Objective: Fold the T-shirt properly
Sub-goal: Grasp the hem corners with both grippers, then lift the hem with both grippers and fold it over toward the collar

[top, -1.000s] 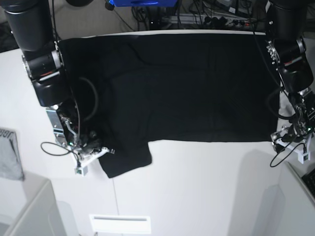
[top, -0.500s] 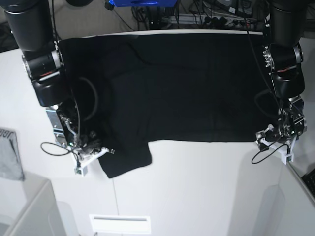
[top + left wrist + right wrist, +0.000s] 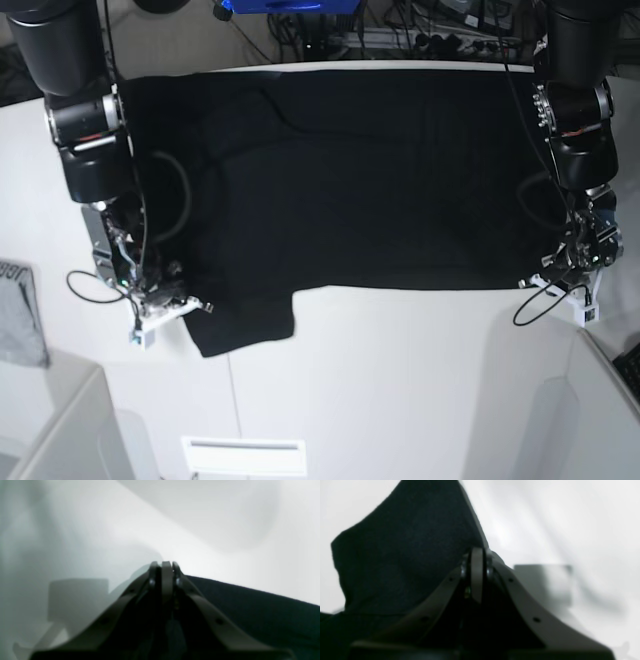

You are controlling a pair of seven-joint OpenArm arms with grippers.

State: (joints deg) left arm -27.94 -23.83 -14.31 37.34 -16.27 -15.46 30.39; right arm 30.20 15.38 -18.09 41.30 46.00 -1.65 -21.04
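Compared with a second earlier, the left gripper (image 3: 560, 283) had come in from beyond the cloth's edge to the near corner of the T-shirt (image 3: 360, 180) on the base view's right, and its jaws, spread wide before, were now pressed together; its wrist view showed the closed fingers (image 3: 166, 575) at the black hem, though whether cloth was actually pinched between them could not be made out. The right gripper (image 3: 170, 300), on the base view's left, had shifted slightly toward the left and the far side, and the sleeve (image 3: 245, 325) that sticks out toward the camera had gone with it. Its jaws were likewise closed, and the right wrist view showed the dark fabric rising just behind the fingertips (image 3: 477, 565), seemingly gripped at the sleeve's edge. The T-shirt lay spread flat on the white table (image 3: 400, 390), covering most of its far half, plain black side up. Its long axis ran across the base view from left to right, with the sleeve end at the left and the straight hem at the right. A small grey item (image 3: 20, 315) lay at the table's left edge, well apart from the shirt.
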